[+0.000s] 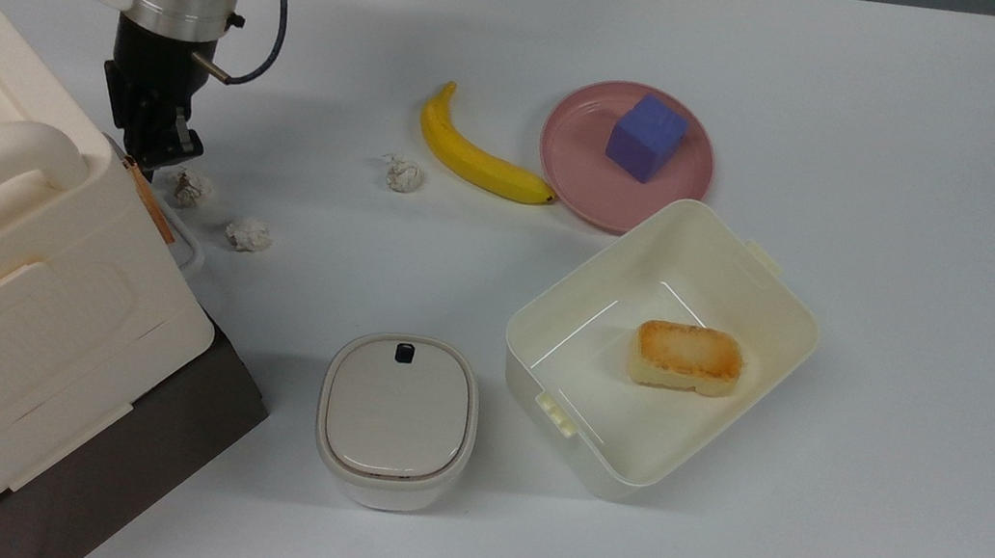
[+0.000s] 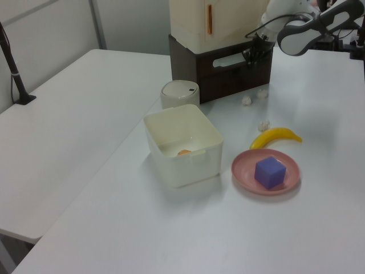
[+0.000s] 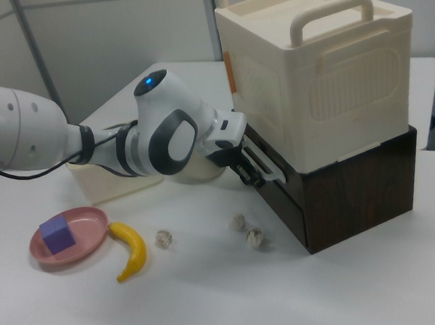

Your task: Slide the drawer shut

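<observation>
Dark brown wooden drawer with white loop handle point(image 3: 267, 167) at tool's point(image 1: 149, 141) 8 o'clock, top view; pushed nearly flush; tool grip state indeterminate.

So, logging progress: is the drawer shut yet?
Shut: the drawer front sits flush with the dark cabinet, the tool at its white handle.

I'm working in what looks like a robotics lab: a plain white counter point(image 1: 870, 468) backed by grey partition panels point(image 3: 117, 35), a camera post clamped at nine o'clock point(image 2: 11, 63), toy-like props such as a purple block point(image 1: 645, 136).
</observation>
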